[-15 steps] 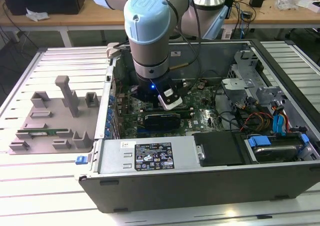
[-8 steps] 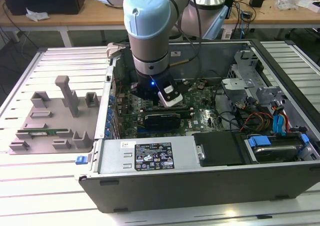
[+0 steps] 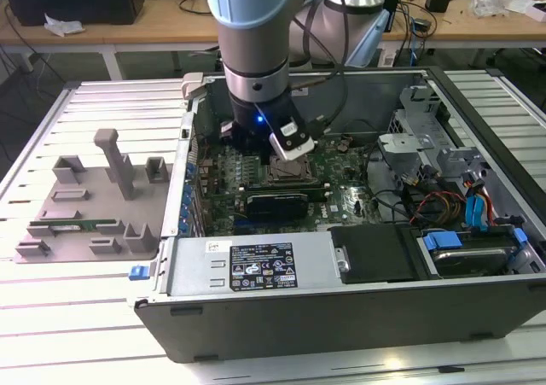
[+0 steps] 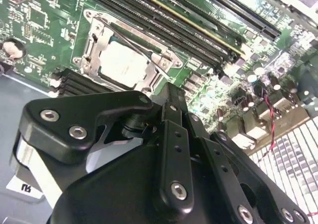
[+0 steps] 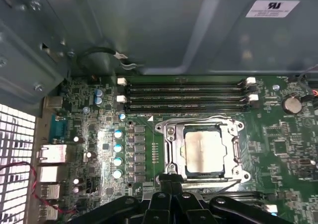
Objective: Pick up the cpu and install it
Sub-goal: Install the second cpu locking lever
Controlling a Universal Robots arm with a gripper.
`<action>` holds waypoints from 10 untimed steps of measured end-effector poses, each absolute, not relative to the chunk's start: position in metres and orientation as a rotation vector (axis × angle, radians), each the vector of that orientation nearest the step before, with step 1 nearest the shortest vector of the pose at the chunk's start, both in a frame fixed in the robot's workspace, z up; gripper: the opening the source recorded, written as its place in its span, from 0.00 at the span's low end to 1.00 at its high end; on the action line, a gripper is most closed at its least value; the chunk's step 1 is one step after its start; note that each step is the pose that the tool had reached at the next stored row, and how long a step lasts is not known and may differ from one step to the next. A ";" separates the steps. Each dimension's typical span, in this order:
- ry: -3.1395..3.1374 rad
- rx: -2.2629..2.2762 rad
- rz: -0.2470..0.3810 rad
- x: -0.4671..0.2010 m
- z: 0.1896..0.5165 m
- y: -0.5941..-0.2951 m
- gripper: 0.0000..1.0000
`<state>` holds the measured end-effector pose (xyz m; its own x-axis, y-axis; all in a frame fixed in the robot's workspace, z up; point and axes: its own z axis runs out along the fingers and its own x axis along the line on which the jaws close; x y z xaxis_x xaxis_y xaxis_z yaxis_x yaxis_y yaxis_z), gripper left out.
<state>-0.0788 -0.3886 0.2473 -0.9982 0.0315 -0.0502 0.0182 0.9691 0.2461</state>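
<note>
My gripper (image 5: 171, 184), fingers together and empty, hovers beside the cpu (image 5: 203, 152) seated in its socket (image 5: 171, 134); I'd back off straight.

Even overhead room light is washing the pale slatted metal table (image 3: 102, 317) in the exterior view, while the inside of the open grey computer case (image 3: 358, 308) is sitting dimmer under the arm. In both wrist views the small silvery square cpu (image 5: 202, 151) is glaring almost white, and the green motherboard (image 5: 99, 139) beside it is catching bright spots. In the second wrist view the black jointed gripper (image 4: 169, 92) is looming close and looking slightly soft.
</note>
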 end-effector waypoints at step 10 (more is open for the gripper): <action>3.067 0.053 0.347 -0.058 0.251 -0.388 0.11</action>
